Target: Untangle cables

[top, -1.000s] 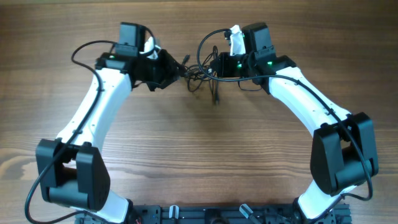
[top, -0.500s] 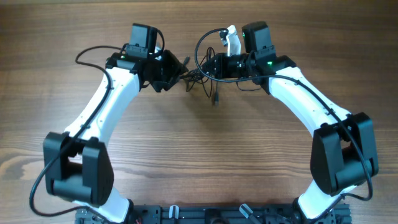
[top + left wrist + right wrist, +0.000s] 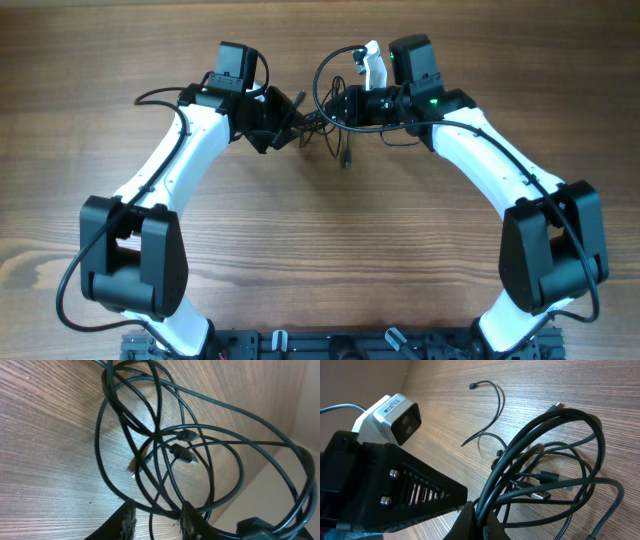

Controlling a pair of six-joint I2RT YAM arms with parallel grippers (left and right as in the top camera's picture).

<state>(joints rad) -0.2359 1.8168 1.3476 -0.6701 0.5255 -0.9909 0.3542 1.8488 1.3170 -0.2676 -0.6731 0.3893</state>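
Note:
The cables [image 3: 322,122] form a tangle of thin black loops held above the wooden table, between my two grippers. My right gripper [image 3: 348,104] is shut on a bunch of strands; the right wrist view shows its fingers [image 3: 480,510] pinching the cables [image 3: 545,455], with a silvery plug [image 3: 540,495] lying in the loops. My left gripper [image 3: 287,113] is at the tangle's left side. Seen from the left wrist, its jaws [image 3: 157,519] stand apart with cable loops [image 3: 165,445] crossing in front and one strand running between the fingers. A loose cable end [image 3: 347,152] trails toward the table's middle.
Thick black wires [image 3: 160,95] run along both arms. The left arm's camera block [image 3: 395,412] and gripper body [image 3: 405,490] sit close beside the right fingers. The arm bases [image 3: 320,345] stand at the near edge. A pale surface [image 3: 285,490] shows beyond the table's edge.
My left arm has swung right, bringing its gripper up against the tangle. The right gripper has turned slightly and keeps hold of the cables.

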